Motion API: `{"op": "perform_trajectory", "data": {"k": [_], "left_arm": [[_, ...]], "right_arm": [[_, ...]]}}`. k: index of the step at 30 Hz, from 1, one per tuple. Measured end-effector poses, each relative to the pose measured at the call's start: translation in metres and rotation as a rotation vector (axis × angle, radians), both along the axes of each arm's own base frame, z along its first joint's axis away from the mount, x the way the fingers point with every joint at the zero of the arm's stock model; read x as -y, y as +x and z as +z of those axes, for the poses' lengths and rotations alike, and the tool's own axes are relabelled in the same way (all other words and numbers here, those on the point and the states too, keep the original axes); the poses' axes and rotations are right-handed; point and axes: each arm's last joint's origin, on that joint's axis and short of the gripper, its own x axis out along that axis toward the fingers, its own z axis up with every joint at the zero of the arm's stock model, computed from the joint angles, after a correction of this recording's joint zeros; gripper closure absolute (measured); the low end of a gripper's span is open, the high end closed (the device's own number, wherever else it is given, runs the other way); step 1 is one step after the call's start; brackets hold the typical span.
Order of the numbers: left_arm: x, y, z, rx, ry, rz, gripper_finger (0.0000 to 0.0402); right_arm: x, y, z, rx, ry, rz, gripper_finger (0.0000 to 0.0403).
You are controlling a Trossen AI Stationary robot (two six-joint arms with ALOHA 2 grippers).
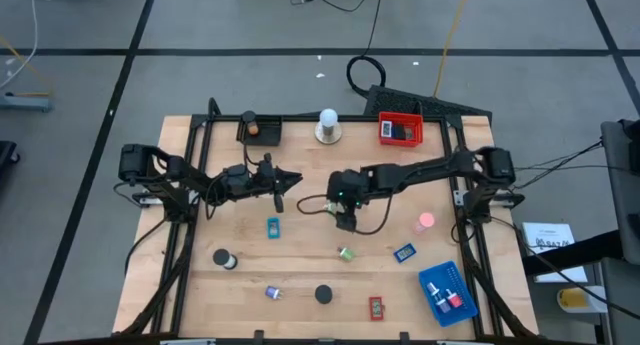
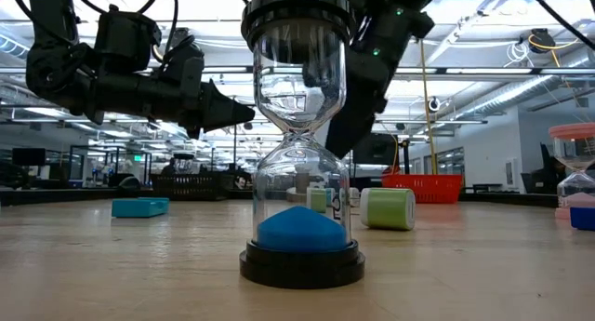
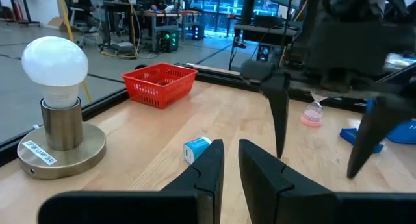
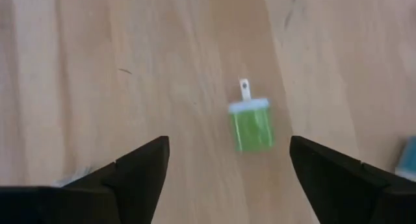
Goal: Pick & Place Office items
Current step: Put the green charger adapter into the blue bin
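Presently the right gripper point(image 4: 227, 178) hangs with fingers wide, green clip point(image 4: 251, 125) lying between and beyond them; light, stiff, probably slippery; best pinched across its body.

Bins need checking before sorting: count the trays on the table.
3, by the high view: black tray top edge, left; red tray top edge, right; blue tray bottom right corner. None seem hidden.
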Motion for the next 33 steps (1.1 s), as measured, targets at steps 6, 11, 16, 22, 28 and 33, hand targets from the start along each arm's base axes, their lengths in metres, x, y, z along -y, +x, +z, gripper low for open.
{"op": "perform_trajectory", "data": {"k": [6, 11, 16, 22, 28, 33], "left_arm": [[0.0, 0.0, 0.0, 0.0, 0.0, 0.0, 0.0346], [0.0, 0.0, 0.0, -0.001, 0.0, 0.0, 0.0346], [0.0, 0.0, 0.0, -0.001, 0.0, 0.0, 0.0346], [0.0, 0.0, 0.0, -0.001, 0.0, 0.0, 0.0346], [0.0, 0.0, 0.0, -0.001, 0.0, 0.0, 0.0346], [0.0, 0.0, 0.0, 0.0, 0.0, 0.0, 0.0346]], "right_arm": [[0.0, 0.014, -0.02, 0.023, -0.061, 0.026, 0.0108], [0.001, 0.019, -0.04, -0.021, -0.065, 0.037, 0.0136], [0.001, 0.02, -0.053, -0.062, -0.05, 0.014, 0.0188], [0.001, 0.019, -0.051, -0.063, -0.035, -0.022, 0.0279], [0.003, 0.002, -0.04, -0.133, 0.052, -0.26, 0.0279], [-0.003, -0.043, -0.037, -0.202, 0.078, -0.485, 0.0279]]}}
